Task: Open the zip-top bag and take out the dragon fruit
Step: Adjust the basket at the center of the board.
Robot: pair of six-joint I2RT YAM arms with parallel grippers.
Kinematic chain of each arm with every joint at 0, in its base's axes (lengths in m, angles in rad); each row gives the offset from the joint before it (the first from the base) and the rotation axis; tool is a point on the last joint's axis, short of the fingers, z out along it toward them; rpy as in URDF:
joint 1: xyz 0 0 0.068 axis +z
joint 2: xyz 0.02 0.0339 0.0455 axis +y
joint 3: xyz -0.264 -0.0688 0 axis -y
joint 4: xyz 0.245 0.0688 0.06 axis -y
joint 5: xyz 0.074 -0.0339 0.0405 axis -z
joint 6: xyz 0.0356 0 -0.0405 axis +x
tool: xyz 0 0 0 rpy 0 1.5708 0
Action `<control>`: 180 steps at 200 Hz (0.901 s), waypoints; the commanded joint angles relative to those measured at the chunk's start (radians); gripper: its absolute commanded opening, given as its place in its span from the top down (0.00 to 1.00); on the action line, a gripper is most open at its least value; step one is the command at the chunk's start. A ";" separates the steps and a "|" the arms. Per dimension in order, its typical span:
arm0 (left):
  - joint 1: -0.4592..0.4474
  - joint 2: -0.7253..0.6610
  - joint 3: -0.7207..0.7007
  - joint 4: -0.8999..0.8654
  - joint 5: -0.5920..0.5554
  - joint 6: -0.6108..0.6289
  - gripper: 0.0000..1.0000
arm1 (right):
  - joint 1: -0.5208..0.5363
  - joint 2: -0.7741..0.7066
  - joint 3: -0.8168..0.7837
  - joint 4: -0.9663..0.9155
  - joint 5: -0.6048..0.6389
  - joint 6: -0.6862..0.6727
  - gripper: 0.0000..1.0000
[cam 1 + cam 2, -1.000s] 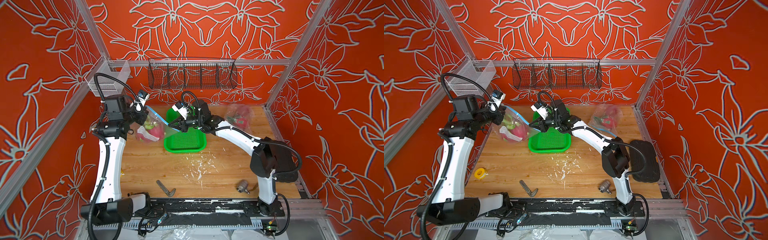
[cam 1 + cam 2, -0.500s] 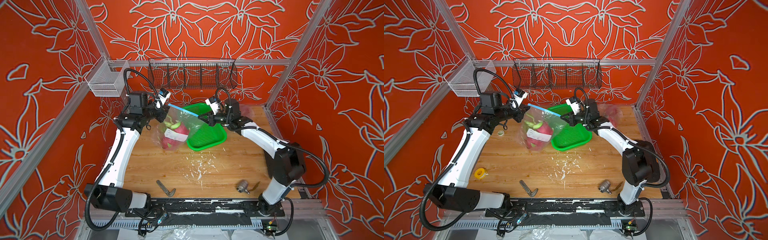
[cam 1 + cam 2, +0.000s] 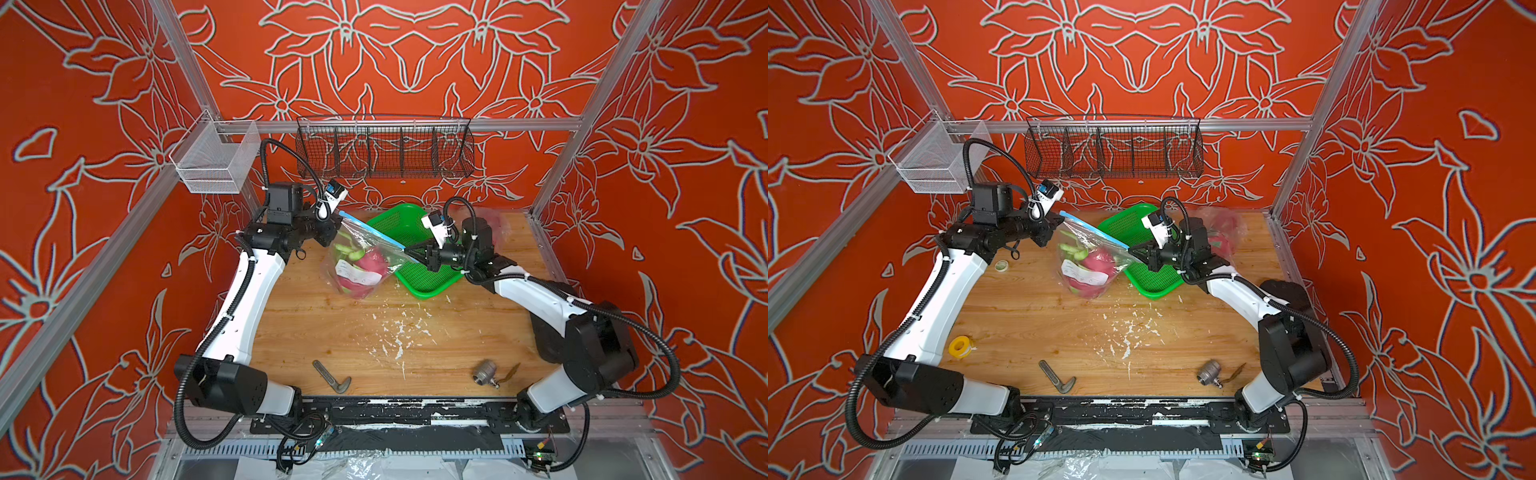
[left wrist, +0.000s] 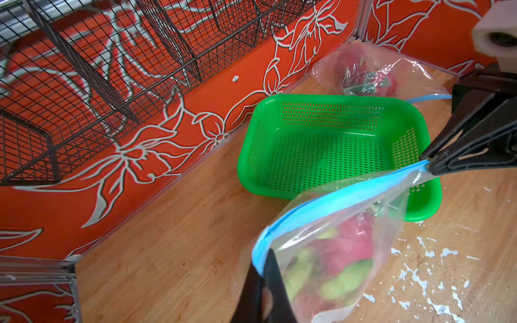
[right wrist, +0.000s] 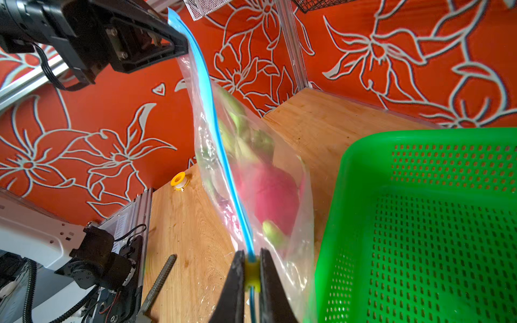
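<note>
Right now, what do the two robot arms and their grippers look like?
Both the left arm and right arm have white shells with black joints. Black ribbed cables run along them. The left gripper and right gripper are black, with thin tapered fingers and a small white camera each.

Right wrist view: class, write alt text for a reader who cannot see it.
The right gripper, fingers shut, pinches the yellow slider on a clear zip-top bag holding a pink dragon fruit, over the wooden table. The left gripper grips the far end of its blue strip; a green basket sits alongside.
</note>
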 commanded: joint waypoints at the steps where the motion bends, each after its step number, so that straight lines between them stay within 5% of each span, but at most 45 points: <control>1: 0.062 -0.057 0.013 0.060 -0.086 0.030 1.00 | -0.021 -0.053 -0.038 -0.068 0.053 -0.041 1.00; 30: 0.098 -0.073 -0.009 0.079 -0.086 0.025 1.00 | -0.022 -0.091 -0.069 -0.125 0.085 -0.073 0.97; 90: 0.124 -0.132 -0.036 -0.052 0.148 0.030 1.00 | 0.044 -0.222 -0.133 -0.222 0.226 -0.159 0.67; 123: 0.095 -0.210 -0.112 -0.198 0.355 0.119 1.00 | 0.153 -0.303 -0.094 -0.290 0.324 -0.216 0.47; 180: 0.001 -0.347 -0.223 -0.325 0.393 0.166 1.00 | 0.247 -0.228 0.010 -0.338 0.305 -0.230 0.35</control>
